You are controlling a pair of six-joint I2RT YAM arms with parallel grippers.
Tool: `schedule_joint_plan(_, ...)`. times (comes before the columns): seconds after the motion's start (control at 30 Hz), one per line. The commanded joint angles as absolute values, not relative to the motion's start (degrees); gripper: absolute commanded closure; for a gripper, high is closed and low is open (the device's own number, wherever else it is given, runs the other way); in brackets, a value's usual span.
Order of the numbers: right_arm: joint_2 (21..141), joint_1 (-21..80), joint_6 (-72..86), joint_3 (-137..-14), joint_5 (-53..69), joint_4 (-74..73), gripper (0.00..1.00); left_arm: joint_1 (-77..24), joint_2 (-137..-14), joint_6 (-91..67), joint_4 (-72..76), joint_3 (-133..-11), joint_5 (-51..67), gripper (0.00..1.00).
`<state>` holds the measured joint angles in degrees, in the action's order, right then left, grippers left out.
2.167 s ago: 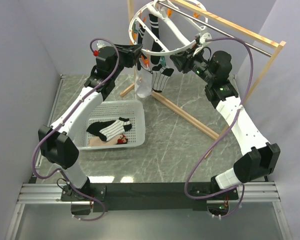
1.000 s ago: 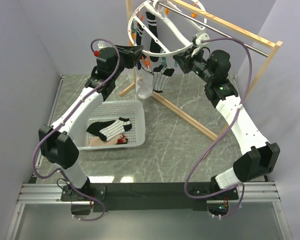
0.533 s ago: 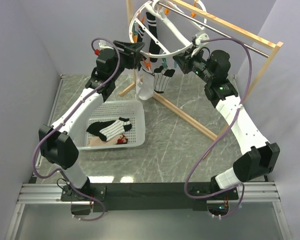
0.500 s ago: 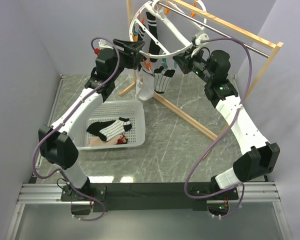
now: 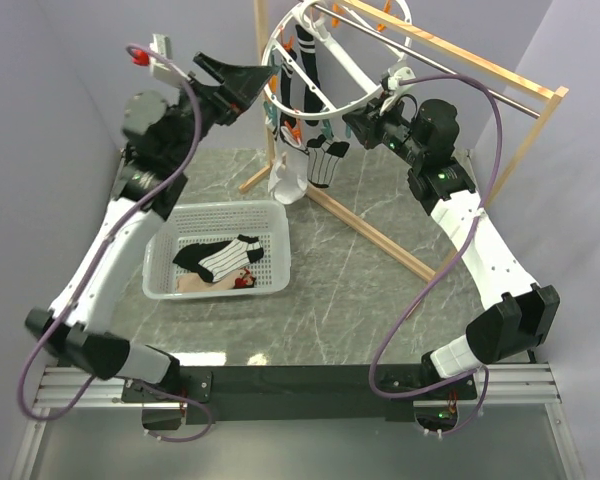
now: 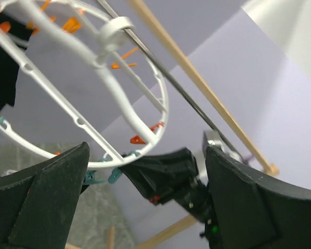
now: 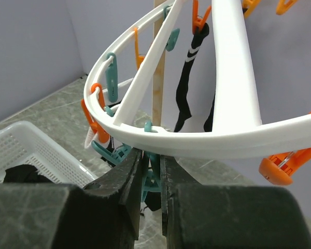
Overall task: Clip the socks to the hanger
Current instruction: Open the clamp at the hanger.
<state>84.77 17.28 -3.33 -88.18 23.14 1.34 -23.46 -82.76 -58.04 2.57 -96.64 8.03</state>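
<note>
The white round hanger (image 5: 332, 62) hangs from the rod at the back. Clipped to it are a black sock with white bands (image 5: 306, 62), a white sock (image 5: 286, 178) and a black-and-white striped sock (image 5: 326, 160). My left gripper (image 5: 258, 78) is raised left of the ring, open and empty; in the left wrist view its fingers (image 6: 46, 197) stand wide apart in front of the hanger (image 6: 101, 70). My right gripper (image 5: 353, 118) is under the ring's near rim, shut on a teal clip (image 7: 154, 179) below the hanger (image 7: 197, 142). More socks (image 5: 223, 258) lie in the basket.
A white perforated basket (image 5: 276, 218) sits on the marble table left of centre. The wooden frame (image 5: 370, 232) with its metal rod (image 5: 460, 72) crosses the back right. Purple walls close in on both sides. Orange and teal clips (image 7: 97, 111) dangle round the ring.
My left gripper has opened wide and the left arm has risen and pulled back to the left, away from the white sock. The right gripper has stayed at the ring's rim.
</note>
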Motion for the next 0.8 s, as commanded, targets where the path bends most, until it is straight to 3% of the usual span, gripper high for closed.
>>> schedule_joint_plan(0.0, 85.5, 17.4, -1.9, -90.9, 22.6, 1.8, 1.00, -23.1, -77.3, -41.4, 0.2, -96.8, 18.8, 0.01)
schedule_joint_plan(0.07, 85.5, 17.4, -1.4, -91.0, 22.3, 2.0, 1.00, -23.1, -74.2, -36.3, -9.2, -93.2, 16.6, 0.01)
schedule_joint_plan(0.13, 85.8, 17.4, -1.4, -92.1, 22.1, 1.5, 1.00, -23.0, -71.4, -34.7, -16.4, -88.5, 5.1, 0.01)
schedule_joint_plan(0.3, 85.0, 17.4, -1.5, -92.1, 21.6, 0.9, 1.00, -22.9, -68.4, -37.0, -35.8, -76.4, -7.1, 0.07)
schedule_joint_plan(0.43, 84.8, 17.5, -1.5, -91.6, 22.0, 0.6, 1.00, -22.5, -67.7, -40.6, -36.8, -65.8, -5.7, 0.10)
schedule_joint_plan(0.67, 83.9, 17.4, -1.8, -90.3, 21.7, 0.5, 1.00, -15.8, -75.7, -39.1, -23.4, -61.3, 7.6, 0.16)
schedule_joint_plan(0.77, 84.1, 17.5, -1.1, -90.8, 22.1, 0.8, 1.00, -15.2, -80.9, -37.0, -19.6, -62.8, 8.1, 0.18)
